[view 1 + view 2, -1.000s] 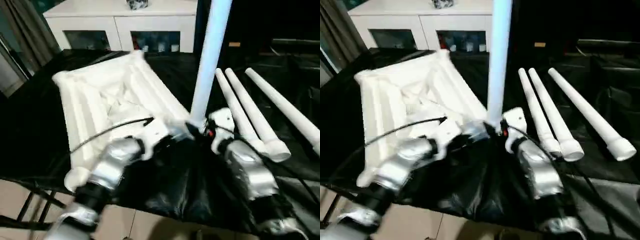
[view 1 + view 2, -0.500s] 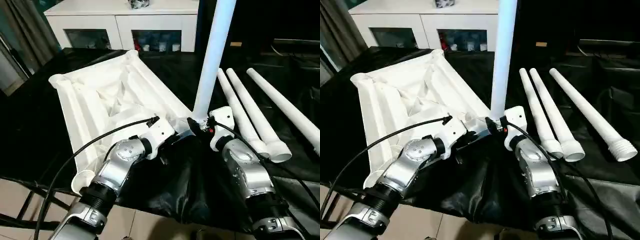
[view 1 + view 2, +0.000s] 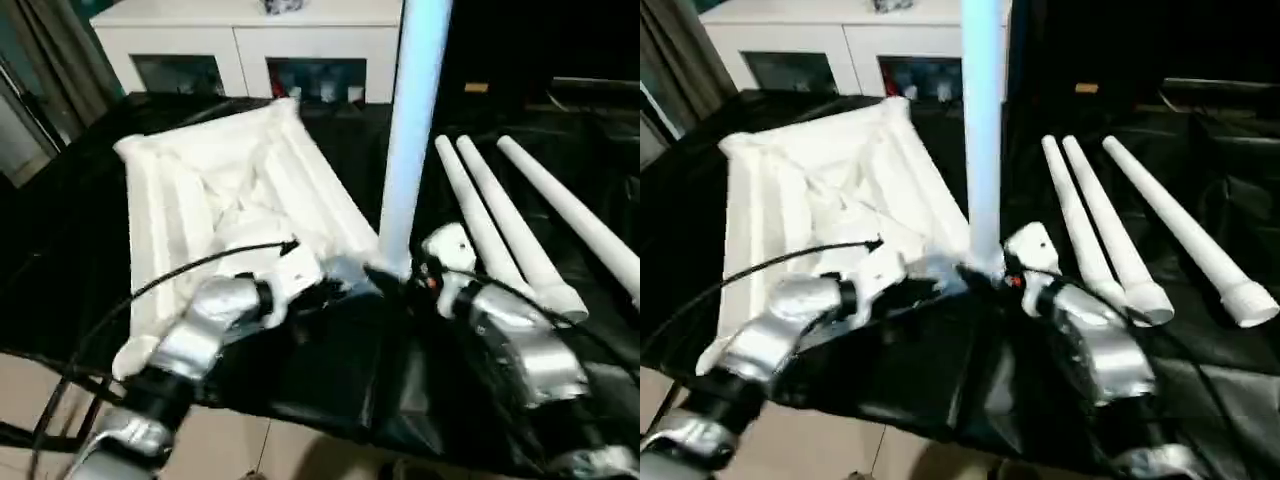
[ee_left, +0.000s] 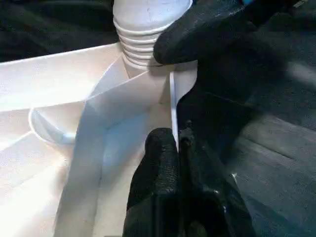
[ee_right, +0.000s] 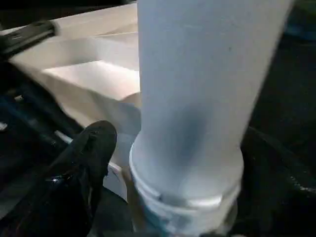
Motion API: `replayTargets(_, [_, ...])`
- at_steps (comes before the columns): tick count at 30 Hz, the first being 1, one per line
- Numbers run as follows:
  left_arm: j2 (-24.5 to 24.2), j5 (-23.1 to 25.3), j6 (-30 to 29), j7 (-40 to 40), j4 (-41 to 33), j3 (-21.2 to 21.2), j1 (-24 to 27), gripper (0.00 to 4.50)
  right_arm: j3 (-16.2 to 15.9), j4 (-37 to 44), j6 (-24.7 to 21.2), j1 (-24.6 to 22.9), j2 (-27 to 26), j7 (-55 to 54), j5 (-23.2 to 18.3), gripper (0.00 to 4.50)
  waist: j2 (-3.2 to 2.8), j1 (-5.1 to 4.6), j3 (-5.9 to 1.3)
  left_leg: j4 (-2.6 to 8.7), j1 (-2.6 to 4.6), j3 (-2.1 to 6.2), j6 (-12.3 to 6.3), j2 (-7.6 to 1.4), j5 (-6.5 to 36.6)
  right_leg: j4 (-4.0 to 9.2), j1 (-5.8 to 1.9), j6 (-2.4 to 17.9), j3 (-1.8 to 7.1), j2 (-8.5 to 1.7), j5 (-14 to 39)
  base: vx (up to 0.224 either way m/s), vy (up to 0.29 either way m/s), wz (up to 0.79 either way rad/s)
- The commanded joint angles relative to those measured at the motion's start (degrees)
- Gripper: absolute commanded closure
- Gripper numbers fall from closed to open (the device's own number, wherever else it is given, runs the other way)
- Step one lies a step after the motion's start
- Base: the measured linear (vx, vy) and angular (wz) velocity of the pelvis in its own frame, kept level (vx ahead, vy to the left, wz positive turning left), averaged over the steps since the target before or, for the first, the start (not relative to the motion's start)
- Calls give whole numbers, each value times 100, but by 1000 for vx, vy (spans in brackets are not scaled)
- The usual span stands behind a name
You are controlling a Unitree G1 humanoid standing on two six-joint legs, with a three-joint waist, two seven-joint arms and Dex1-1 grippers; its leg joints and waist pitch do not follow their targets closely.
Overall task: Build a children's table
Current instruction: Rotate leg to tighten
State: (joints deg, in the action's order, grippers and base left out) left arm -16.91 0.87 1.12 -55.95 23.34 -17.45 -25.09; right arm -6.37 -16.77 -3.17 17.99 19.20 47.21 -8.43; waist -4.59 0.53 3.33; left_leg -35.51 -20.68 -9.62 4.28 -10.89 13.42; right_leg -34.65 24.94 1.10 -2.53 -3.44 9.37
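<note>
With the first leg point(image 3: 408, 130) standing in the tabletop point(image 3: 210, 190) corner socket, the left tool point(image 4: 173, 148) pinches the tabletop rim while the right tool point(image 5: 163, 163), fingers spread around the leg, likely needs to twist it home.

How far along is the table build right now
Early. The tabletop lies underside up on the black cloth. In hand: the first leg stands upright in the near corner socket, threads still showing in the left wrist view, so it isn't fully seated. The left hand pinches the tabletop's rim; the right hand surrounds the leg's base. Left: three legs lying alongside.
</note>
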Motion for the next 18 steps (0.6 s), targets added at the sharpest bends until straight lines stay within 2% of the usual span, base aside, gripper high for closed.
replayTargets(1, [-53, -170, 195, -427, -273, -165, 5, 450, -231, 225, 92, -48, 91, 463, -51, 54, 135, 12, -352, 403, -59, 15, -837, -149, 447, 400, -428, 1386, 208, -359, 1043, 0, 0, 0])
replayTargets(4, [-298, -289, 316, -888, -315, -205, 50, 450, -391, 392, 23, -145, 436, 1093, -176, 54, 129, 21, -341, 414, -42, 13, -810, -163, 508, 409, -420, 1394, 211, -359, 1111, 0, 0, 0])
replayTargets(8, [-405, -349, 401, -1129, -251, -201, 43, 450, -464, 489, -35, -175, 608, 1493, -309, 54, 136, 67, -347, 409, -28, 7, -804, -175, 474, 388, -426, 1430, 220, -363, 993, 0, 0, 0])
replayTargets(9, [-444, -380, 401, -1218, -254, -200, 44, 450, -516, 526, -40, -175, 668, 1626, -321, 54, 185, 75, -335, 411, -40, 0, -810, -170, 476, 395, -429, 1438, 220, -358, 1001, 0, 0, 0])
replayTargets(11, [-501, -448, 342, -1350, -288, -191, 49, 450, -607, 560, -34, -167, 750, 1826, -309, 54, 163, 121, -331, 413, -25, -2, -779, -177, 459, 388, -418, 1424, 219, -362, 1079, 0, 0, 0])
replayTargets(12, [-527, -468, 329, -1391, -301, -193, 48, 450, -643, 556, -26, -156, 775, 1889, -284, 81, 164, 123, -331, 409, -25, -5, -774, -178, 454, 386, -416, 1426, 222, -362, 1075, 0, 0, 0])
replayTargets(14, [-570, -492, 321, -1457, -320, -198, 53, 450, -698, 529, -5, -134, 803, 1986, -254, 89, 196, 134, -332, 410, -34, -5, -761, -173, 396, 379, -423, 1416, 224, -361, 1039, 0, 0, 0])
replayTargets(16, [-612, -512, 338, -1525, -316, -199, 61, 450, -745, 501, -30, -109, 823, 2078, -272, 95, 201, 142, -333, 407, -39, -1, -757, -169, 366, 365, -428, 1409, 226, -363, 1035, 0, 0, 0])
replayTargets(18, [-625, -519, 348, -1555, -313, -195, 67, 450, -763, 499, -45, -104, 835, 2136, -291, 122, 208, 142, -329, 408, -37, -4, -758, -170, 381, 372, -426, 1396, 223, -362, 1075, 0, 0, 0])
